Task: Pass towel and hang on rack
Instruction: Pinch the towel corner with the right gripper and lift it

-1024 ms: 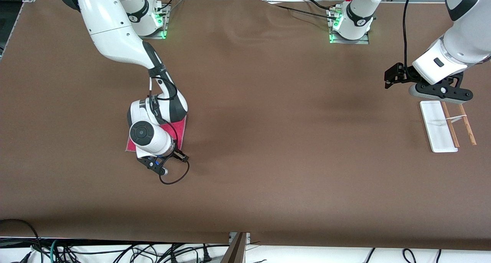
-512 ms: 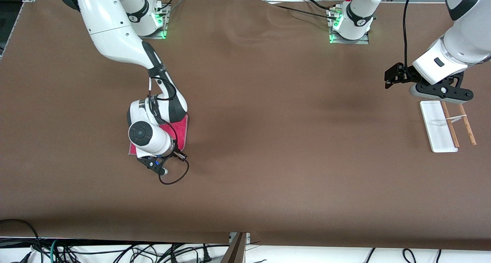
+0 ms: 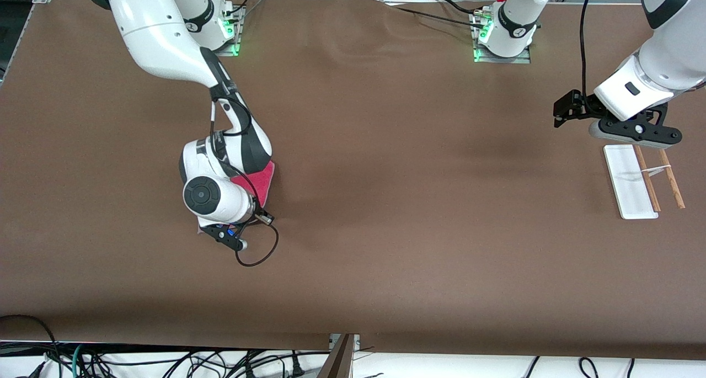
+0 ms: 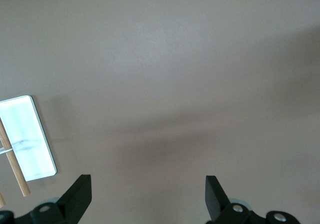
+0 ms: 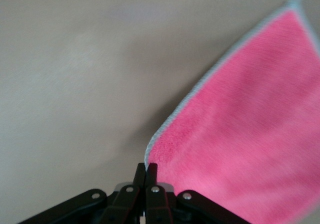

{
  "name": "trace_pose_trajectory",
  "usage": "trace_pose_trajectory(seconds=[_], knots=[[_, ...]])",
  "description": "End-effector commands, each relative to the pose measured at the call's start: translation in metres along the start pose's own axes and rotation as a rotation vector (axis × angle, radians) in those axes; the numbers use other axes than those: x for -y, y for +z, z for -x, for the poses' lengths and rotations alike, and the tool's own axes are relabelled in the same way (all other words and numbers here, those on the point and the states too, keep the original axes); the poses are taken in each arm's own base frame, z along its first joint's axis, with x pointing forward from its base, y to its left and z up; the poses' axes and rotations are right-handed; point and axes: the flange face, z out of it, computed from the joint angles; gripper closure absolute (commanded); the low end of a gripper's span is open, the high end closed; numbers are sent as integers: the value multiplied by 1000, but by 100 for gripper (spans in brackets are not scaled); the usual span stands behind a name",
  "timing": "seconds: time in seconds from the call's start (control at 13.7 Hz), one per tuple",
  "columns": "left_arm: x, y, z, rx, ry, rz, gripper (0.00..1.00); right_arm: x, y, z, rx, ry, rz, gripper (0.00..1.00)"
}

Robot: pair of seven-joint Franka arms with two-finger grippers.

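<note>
A brown table [image 3: 386, 212] was seen from a high camera facing two white robot arms. Nearest that camera, toward the right arm's end of the table, the right pincer [image 5: 145, 172] was clenched on one edge of the towel [image 3: 261, 180], a pink-red cloth with pale grey trim. Most of the cloth was hidden under the arm's wrist in the front view; in the right wrist view it hung taut from the closed fingers, with bare table seen past it. Whether its free corner touched the table could not be told.

Farther from the camera, toward the left arm's end, the rack [image 3: 629, 182] was set on the table: a white base with two thin wooden rods. The left pincer [image 4: 145, 196] was held released high over the table beside the rack, waiting.

The pick-up step was judged to be in hand. Next, the towel would need to be carried toward mid-table and presented for the left pincer to take.
</note>
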Motion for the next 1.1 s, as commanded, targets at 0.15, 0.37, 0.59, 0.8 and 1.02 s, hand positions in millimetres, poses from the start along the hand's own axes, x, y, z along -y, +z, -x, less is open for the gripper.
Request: trace_pose_trajectory(seconds=[0.15, 0.37, 0.59, 0.8, 1.02], knots=[[0, -7, 1, -4, -1, -15, 0, 14, -93, 24, 177, -12, -48, 100], [-1, -6, 1, 2, 1, -15, 0, 15, -137, 50, 277, 65, -112, 100], [-3, -6, 2, 10, 4, -14, 0, 18, -178, 74, 413, 172, -201, 100], [-10, 1, 0, 32, 29, 3, 0, 29, -202, 92, 549, 304, -278, 100], [-26, 4, -5, 31, 29, 122, 0, 44, -234, 110, 690, 428, -349, 100]])
